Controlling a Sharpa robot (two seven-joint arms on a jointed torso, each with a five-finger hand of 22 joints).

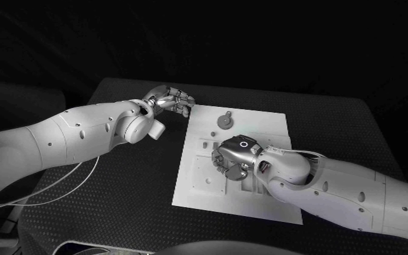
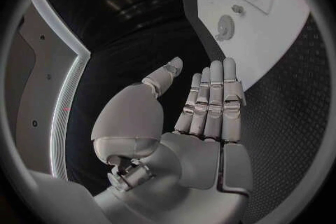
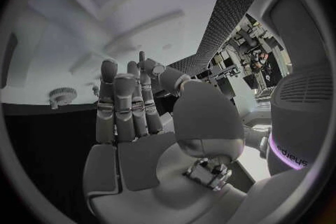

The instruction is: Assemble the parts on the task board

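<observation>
The right hand hovers empty, fingers curled, over the board; the left hand waits empty off its corner. 1 round part lies near the far edge: approach it from above, slowly.

The desk wears a black, matt covering with a fine dotted, rough-looking weave; in the left wrist view the same grain shows as tiny regular bumps. The task board on it is a smooth, flat white plate, matt rather than shiny, like painted plastic or sheet. A small round part at its far end looks grey and dull, with a ribbed rim. Both arms have smooth white plastic-looking shells with a soft sheen. The left hand and the right hand look like silvery metal, satin-finished, with brighter glints on the segmented fingers.
</observation>
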